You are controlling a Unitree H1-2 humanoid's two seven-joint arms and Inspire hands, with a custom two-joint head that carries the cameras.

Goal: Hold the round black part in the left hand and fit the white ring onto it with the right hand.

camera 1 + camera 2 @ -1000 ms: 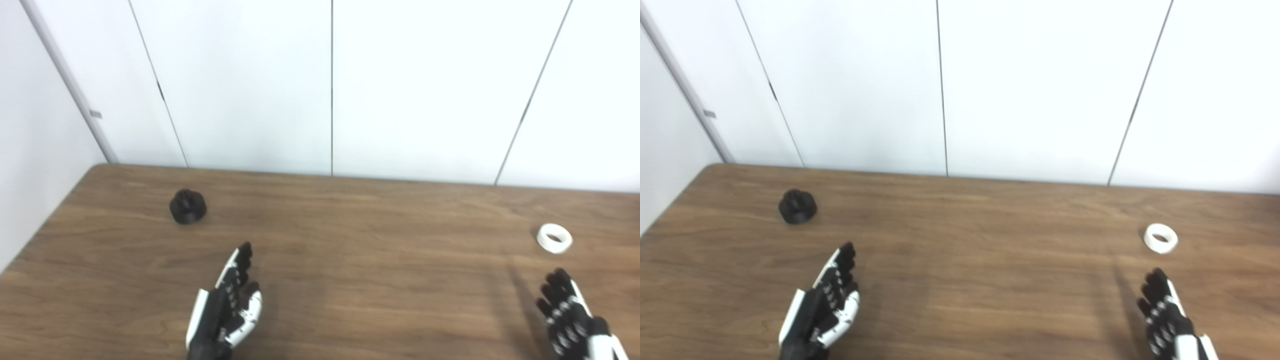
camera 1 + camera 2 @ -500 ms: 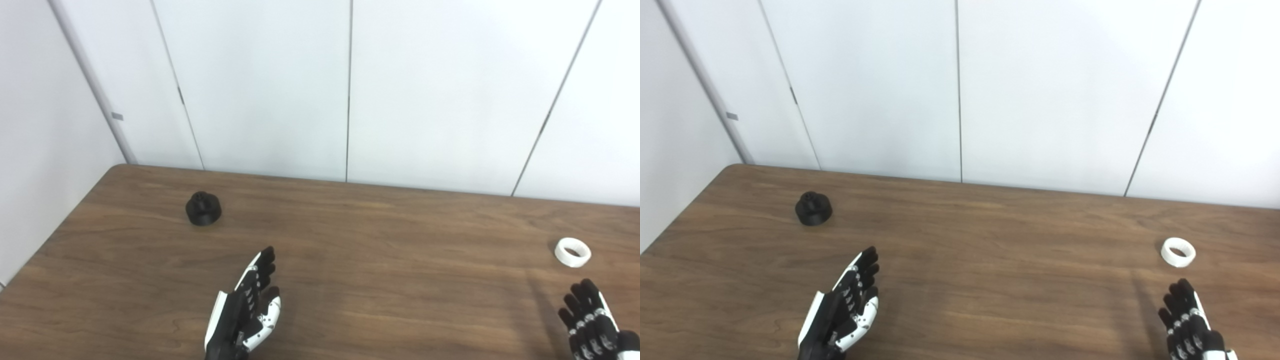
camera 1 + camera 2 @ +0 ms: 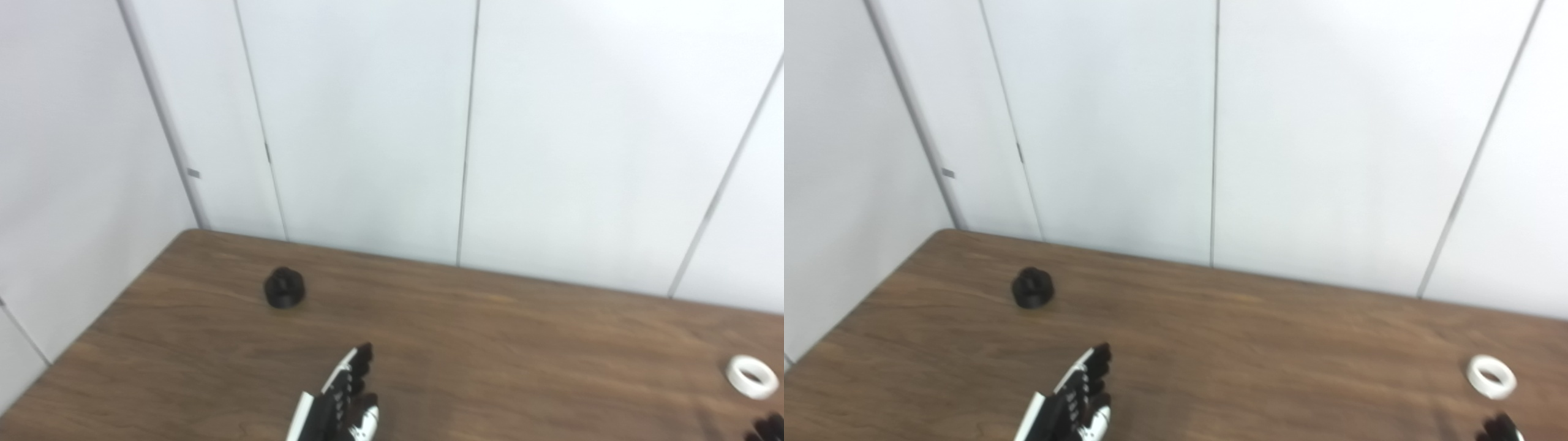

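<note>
Toward eleven o'clock from the left hand (image 3: 340,404), flat with fingers extended and empty, sits the round black plastic part (image 3: 284,287), well apart. Only the right hand (image 3: 1499,427)'s fingertips show just below the white plastic ring (image 3: 1491,376); its pose I cannot tell.

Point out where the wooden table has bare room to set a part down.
The widest bare stretch of the brown wooden table lies between the round black part at far left and the white ring at right. The near edge is tighter: the left hand and right hand sit there.
</note>
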